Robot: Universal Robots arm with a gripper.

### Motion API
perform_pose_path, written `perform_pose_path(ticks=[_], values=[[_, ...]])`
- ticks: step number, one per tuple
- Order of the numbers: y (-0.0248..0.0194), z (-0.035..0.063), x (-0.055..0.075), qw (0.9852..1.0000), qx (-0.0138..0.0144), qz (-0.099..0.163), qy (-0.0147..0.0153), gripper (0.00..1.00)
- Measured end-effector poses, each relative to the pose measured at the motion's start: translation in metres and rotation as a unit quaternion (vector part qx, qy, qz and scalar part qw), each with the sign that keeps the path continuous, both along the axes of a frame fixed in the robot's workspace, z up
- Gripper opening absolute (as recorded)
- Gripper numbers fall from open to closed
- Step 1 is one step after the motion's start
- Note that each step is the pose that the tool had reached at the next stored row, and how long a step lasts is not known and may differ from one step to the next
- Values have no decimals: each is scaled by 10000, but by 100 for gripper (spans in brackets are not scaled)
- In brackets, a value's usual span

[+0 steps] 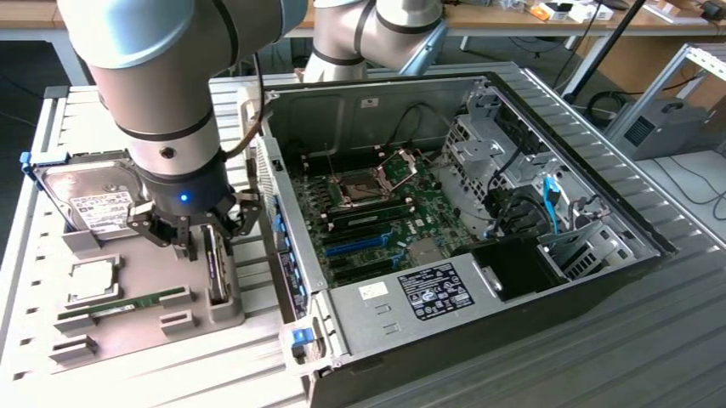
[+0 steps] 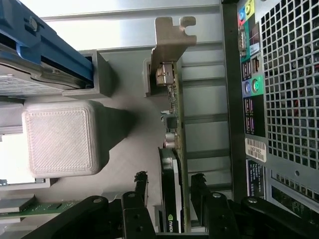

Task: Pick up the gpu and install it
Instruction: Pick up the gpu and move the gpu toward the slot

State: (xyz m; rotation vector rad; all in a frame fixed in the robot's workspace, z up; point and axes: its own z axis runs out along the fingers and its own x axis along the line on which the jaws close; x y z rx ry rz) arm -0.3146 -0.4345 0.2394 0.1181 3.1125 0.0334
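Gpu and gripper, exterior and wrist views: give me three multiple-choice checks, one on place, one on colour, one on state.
1. Where is the gpu? A seated on the motherboard; B standing on edge in the gray holder; C flat on the table.
2. What colour is the memory stick on the holder? A red; B green; C white.
3. How is the gripper? A open, one finger on either side of the gpu; B shut on the hard drive; C open above the case.
Answers: 1 B, its board rises on edge from the holder's slot. 2 B, it is a narrow green strip. 3 A, the wrist view shows gaps between the fingers and the gpu.
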Motion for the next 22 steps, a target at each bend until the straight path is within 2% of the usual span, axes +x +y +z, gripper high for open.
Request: perform_pose_path(ticks=[22], values=[[-12,-23,6,10000,0,2,0,48]])
